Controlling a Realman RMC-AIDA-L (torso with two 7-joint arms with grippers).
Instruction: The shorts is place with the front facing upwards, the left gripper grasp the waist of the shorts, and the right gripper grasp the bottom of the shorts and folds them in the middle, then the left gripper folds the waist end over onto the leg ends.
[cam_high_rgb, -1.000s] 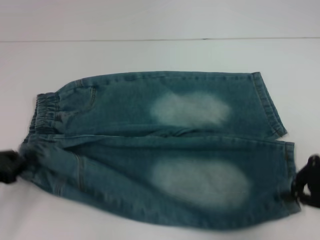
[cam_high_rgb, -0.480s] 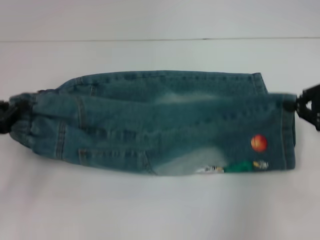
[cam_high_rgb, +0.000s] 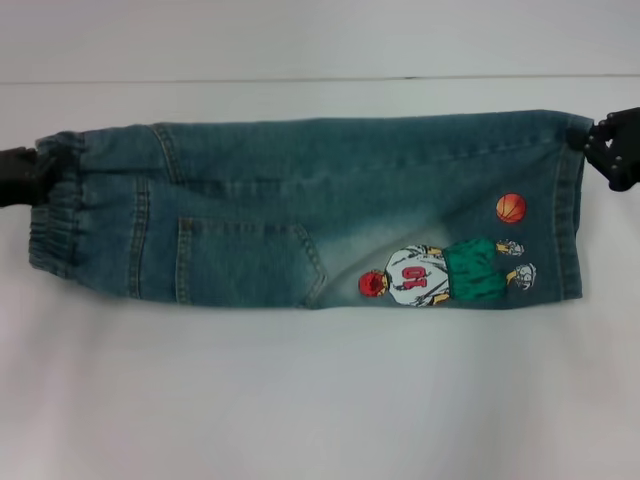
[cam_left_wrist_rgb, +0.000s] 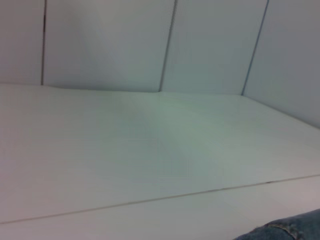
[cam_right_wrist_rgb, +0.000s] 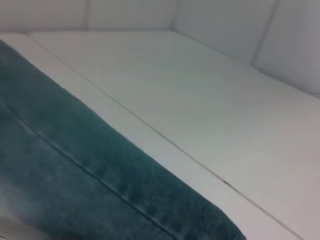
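The blue denim shorts (cam_high_rgb: 300, 210) lie folded lengthwise on the white table (cam_high_rgb: 300, 400), one leg over the other, with a back pocket and a cartoon basketball print facing up. The elastic waist (cam_high_rgb: 55, 215) is at the left, the leg hems (cam_high_rgb: 570, 210) at the right. My left gripper (cam_high_rgb: 30, 172) is shut on the waist's far corner. At the far right my right gripper (cam_high_rgb: 600, 145) is shut on the hem's far corner. A bit of denim (cam_left_wrist_rgb: 290, 231) shows in the left wrist view, and denim (cam_right_wrist_rgb: 75, 185) fills the right wrist view's lower part.
A seam line (cam_high_rgb: 320, 79) crosses the table beyond the shorts. Pale wall panels (cam_left_wrist_rgb: 150, 45) stand behind the table. Bare white tabletop stretches in front of the shorts.
Both grippers have carried the near leg up and over the far leg. The shorts went from lying flat and open to folded in half lengthwise, printed side up.
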